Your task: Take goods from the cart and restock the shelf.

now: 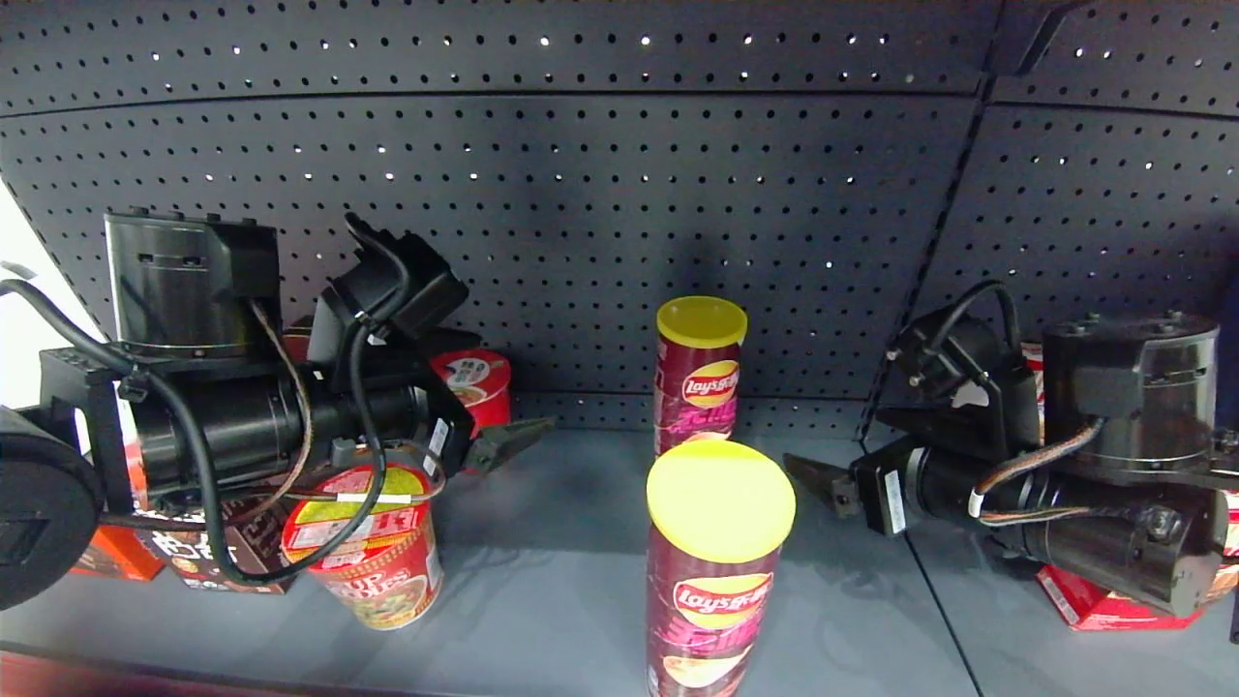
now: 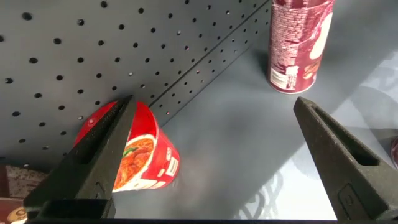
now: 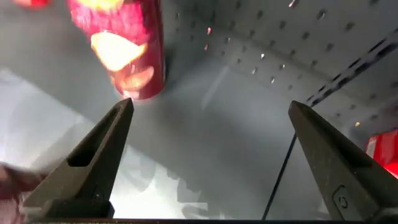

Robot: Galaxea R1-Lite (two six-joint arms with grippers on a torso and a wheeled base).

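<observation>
Two maroon chip cans with yellow lids stand upright on the grey shelf (image 1: 561,581): one near the front (image 1: 714,571), one farther back by the pegboard (image 1: 699,373). The back can (image 2: 297,43) also appears in the left wrist view, and a can (image 3: 127,50) in the right wrist view. My left gripper (image 1: 508,440) hovers open, left of the cans, with nothing between its fingers (image 2: 93,162). My right gripper (image 1: 813,479) hovers open to the right of the cans, empty, its fingers (image 3: 93,162) wide apart. A red cup of noodles (image 2: 134,152) stands upright at the back left.
Another noodle cup (image 1: 373,542) stands at the front left under my left arm, beside dark and orange boxes (image 1: 145,552). A red box (image 1: 1103,600) lies at the right under my right arm. The black pegboard wall (image 1: 600,194) closes the back.
</observation>
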